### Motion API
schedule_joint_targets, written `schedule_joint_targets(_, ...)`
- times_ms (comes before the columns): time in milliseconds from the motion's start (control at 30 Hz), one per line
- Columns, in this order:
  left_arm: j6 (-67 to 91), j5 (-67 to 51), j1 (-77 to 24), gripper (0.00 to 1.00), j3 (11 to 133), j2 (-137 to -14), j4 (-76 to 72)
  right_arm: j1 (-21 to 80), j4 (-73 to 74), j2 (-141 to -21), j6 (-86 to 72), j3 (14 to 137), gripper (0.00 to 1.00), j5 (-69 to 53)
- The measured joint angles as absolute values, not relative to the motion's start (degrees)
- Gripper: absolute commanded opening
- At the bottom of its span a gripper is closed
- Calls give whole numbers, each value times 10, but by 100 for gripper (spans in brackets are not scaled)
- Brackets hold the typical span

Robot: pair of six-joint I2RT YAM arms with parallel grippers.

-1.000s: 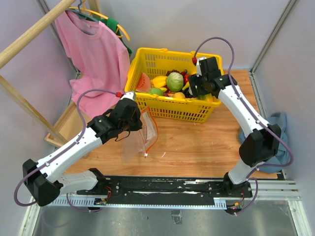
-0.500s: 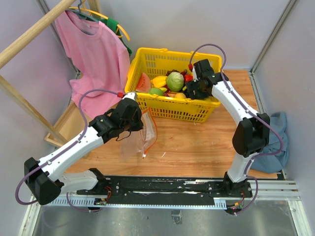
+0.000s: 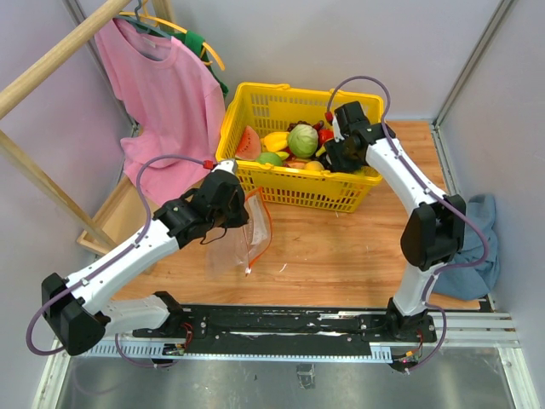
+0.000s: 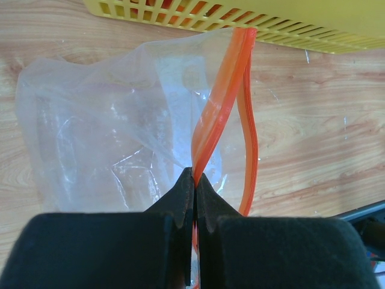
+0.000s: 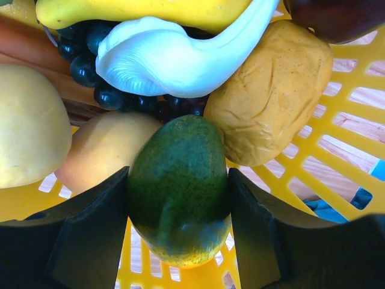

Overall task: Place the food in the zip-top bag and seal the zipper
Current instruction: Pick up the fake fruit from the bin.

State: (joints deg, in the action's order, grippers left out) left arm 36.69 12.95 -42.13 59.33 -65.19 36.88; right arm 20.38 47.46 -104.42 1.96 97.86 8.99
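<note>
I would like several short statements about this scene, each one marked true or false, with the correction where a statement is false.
1. The left gripper is shut on the zipper of the zip-top bag. True.
2. The cabbage lies inside the bag. False: it lies in the yellow basket; the bag looks empty.
3. The right gripper has its fingers against both sides of a dark green fruit in the basket. True.
4. The bag is sealed. False: its two red strips stand apart.
5. The basket rests on the pink shirt. False: it stands on the wooden table; the shirt hangs at the left.
</note>
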Motion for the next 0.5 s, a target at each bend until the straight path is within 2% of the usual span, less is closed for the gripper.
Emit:
schedule_joint_targets(167, 375, 126, -421, 0, 593, -646, 367, 198, 474, -1033, 18, 979, 27, 79)
schedule_joint_targets(500, 402, 119, -421, 0, 587, -623, 350, 198, 445, -937, 13, 971, 14, 71)
